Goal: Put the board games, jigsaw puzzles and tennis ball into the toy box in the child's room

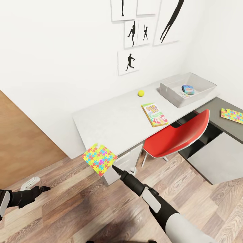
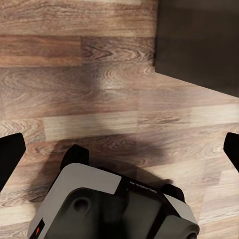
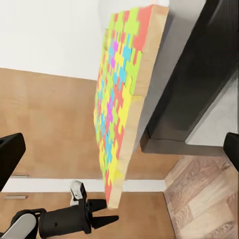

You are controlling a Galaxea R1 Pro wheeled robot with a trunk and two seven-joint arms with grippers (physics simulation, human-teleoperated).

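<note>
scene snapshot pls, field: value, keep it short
toy box: far end of the table, holds the blue board game
Skip-Bo game: flat on table
tennis ball: on table
jigsaw puzzle: overhanging the table's near corner, right gripper at its edge
second jigsaw: lower dark section
left gripper: low, over floor

right arm: you have it stretched forward and up, gripper at the near edge of the jigsaw puzzle | right jaws: wide apart in wrist view | left arm: low, out to your left, gripper pointing right | left jaws: spread wide
</note>
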